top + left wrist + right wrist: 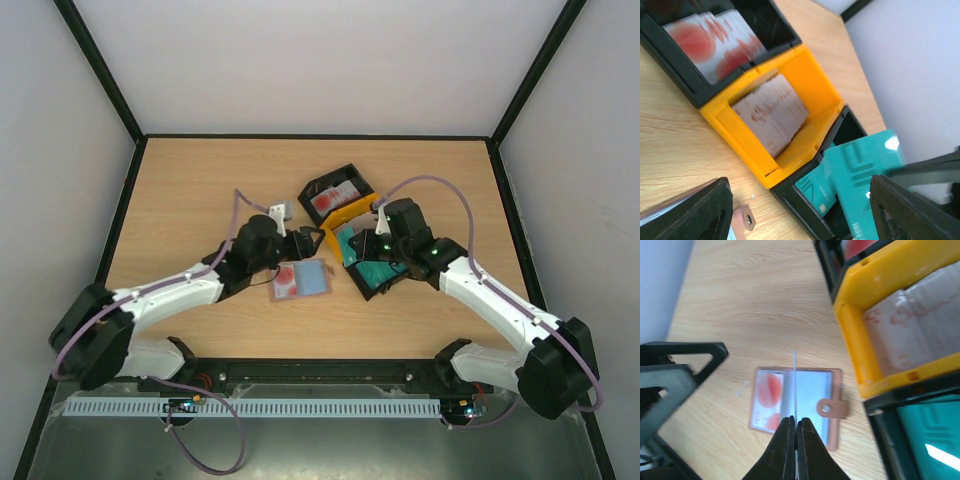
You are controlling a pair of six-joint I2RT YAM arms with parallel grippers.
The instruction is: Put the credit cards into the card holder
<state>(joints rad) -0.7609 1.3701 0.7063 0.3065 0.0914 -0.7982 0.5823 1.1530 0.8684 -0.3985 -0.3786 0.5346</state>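
The brown card holder (pixel 300 281) lies open on the table, a red-and-white credit card (pixel 767 392) in its left pocket and its clasp tab (pixel 831 409) at the right. My right gripper (pixel 793 419) is shut on a teal credit card (pixel 867 167), seen edge-on in the right wrist view, above the middle of the holder. In the top view that gripper (pixel 352 246) hangs over the trays. My left gripper (pixel 800 215) stands open and empty just left of it, fingers (pixel 705 210) apart, near the holder's far edge.
Three small trays sit in a row behind the holder: a black tray (pixel 677 75) with red-and-white cards, an orange tray (pixel 810 70) with a white, red-marked card (pixel 772 115), and a black tray (pixel 362 288) with more teal cards (pixel 822 195).
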